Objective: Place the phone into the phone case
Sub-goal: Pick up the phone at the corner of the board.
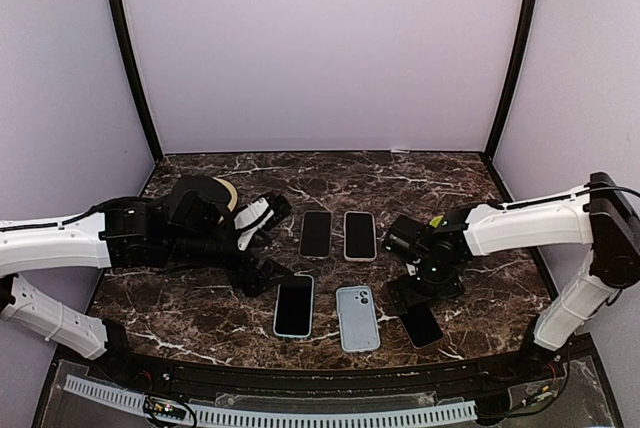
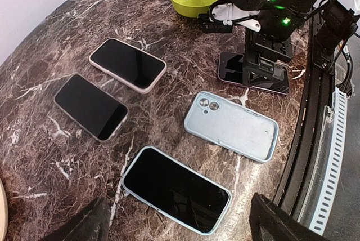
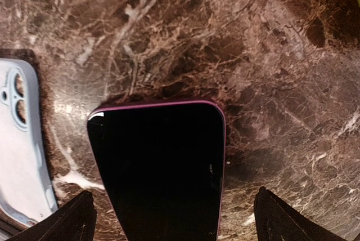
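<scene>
The right fingers [image 3: 70,221] are standing wide apart, gripping nothing, hovering over the phone [image 3: 160,168]. It is lying face up on the tabletop [image 3: 264,55], seemingly sitting inside a purple case [image 3: 152,104], though only the rim is showing. The left fingers [image 2: 284,221] are also spread, holding nothing, pointing toward a blue-cased phone [image 2: 177,190] beside a light-blue case [image 2: 236,128] lying open side up.
</scene>
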{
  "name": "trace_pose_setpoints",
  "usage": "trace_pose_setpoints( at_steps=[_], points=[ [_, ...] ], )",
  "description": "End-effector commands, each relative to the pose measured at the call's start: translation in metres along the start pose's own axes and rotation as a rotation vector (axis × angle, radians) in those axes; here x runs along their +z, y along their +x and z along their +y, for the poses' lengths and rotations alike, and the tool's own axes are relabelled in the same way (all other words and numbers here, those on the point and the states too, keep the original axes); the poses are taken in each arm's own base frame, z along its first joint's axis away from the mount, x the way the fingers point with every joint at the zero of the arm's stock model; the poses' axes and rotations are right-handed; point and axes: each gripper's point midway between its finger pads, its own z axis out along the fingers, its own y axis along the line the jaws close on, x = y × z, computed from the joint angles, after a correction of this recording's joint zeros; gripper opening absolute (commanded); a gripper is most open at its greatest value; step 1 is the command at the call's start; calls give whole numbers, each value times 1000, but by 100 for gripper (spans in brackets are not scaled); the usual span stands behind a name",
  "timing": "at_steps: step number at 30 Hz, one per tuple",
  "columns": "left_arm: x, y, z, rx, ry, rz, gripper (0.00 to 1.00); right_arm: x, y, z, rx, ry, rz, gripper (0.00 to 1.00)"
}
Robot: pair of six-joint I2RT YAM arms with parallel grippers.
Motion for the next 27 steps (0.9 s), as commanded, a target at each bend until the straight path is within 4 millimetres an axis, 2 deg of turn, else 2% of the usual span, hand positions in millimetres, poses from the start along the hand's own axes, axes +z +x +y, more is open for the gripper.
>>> trace_pose_setpoints(
  at_steps=[1, 4, 8, 10, 13, 15, 18, 22, 27],
  points=[
    [2, 2, 1, -3, -3, -5, 88, 12, 8, -2, -61, 21, 54, 99],
    [2, 4, 1, -3, -3, -3, 88, 20, 10, -2, -77, 22, 72, 97],
    [3, 4, 2, 0, -5, -2, 88, 28, 14, 0, -83, 22, 93, 91],
    [4, 5, 2, 3, -4, 0, 88, 32, 15, 0, -83, 24, 103, 84],
    [5, 7, 2, 4, -4, 5, 88, 33, 17, 2, -87, 14, 110, 66],
    [6, 9, 2, 5, -4, 11, 88, 30, 14, 5, -83, 3, 98, 59],
    [9, 14, 3, 8, -7, 24, 88, 19, 5, 9, -68, -5, 53, 53],
    [20, 31, 5, 5, -24, 74, 86, -4, -17, 13, -6, -7, -76, 46],
    [31, 46, 8, -27, -39, 128, 84, -46, -44, 38, 105, -71, -310, 40]
  ],
)
